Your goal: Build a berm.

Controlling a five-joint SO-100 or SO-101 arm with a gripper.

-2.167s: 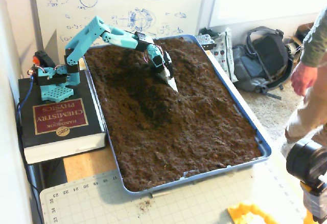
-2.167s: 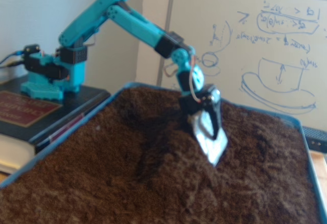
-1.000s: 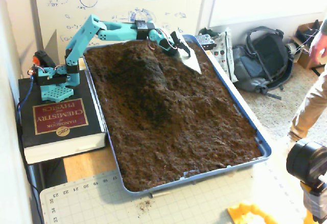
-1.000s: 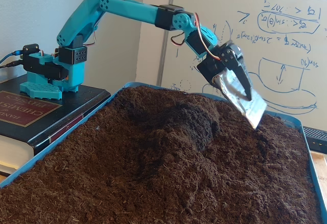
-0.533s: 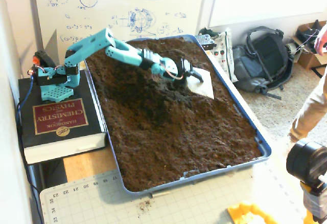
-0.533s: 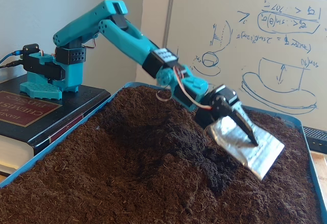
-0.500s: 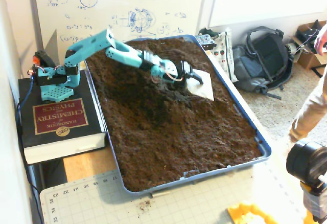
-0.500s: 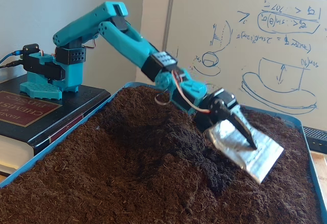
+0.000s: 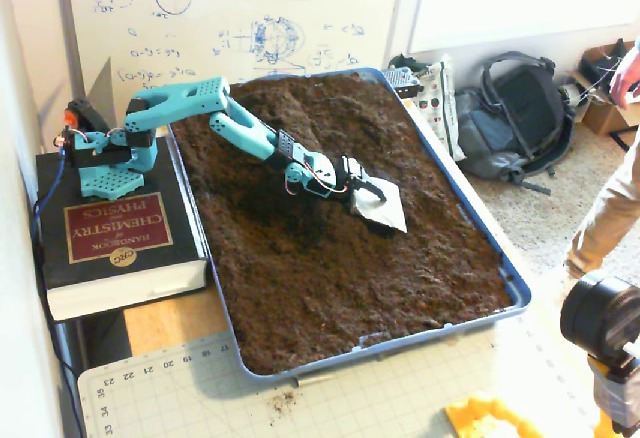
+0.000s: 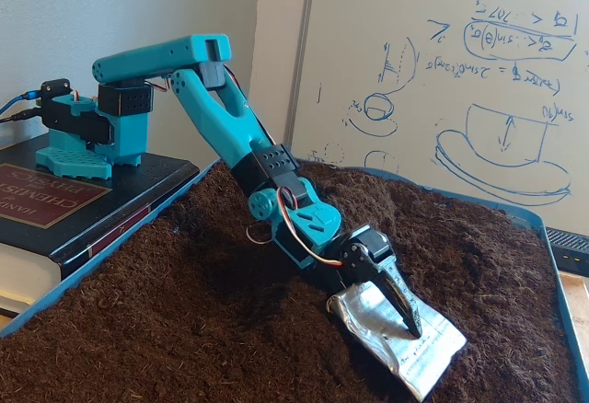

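Note:
A blue tray [image 9: 400,350] is filled with dark brown crumbly soil [image 9: 330,278]. My teal arm reaches from the left over the tray. My gripper [image 9: 372,196] is low at the middle of the tray and shut on a flat silvery blade [image 9: 390,210]. The blade's lower edge rests on the soil. In the other fixed view the black finger [image 10: 398,309] lies on top of the blade [image 10: 419,352], which tilts down into the soil [image 10: 166,329]. No distinct long berm shows. The surface is lumpy and sits higher toward the far end [image 10: 433,210].
The arm's base stands on a thick black chemistry handbook [image 9: 115,233] left of the tray. A whiteboard [image 10: 442,81] stands behind. A backpack [image 9: 510,108] and a person [image 9: 610,208] are on the right. A cutting mat [image 9: 200,398] lies in front, with a black camera [image 9: 600,320].

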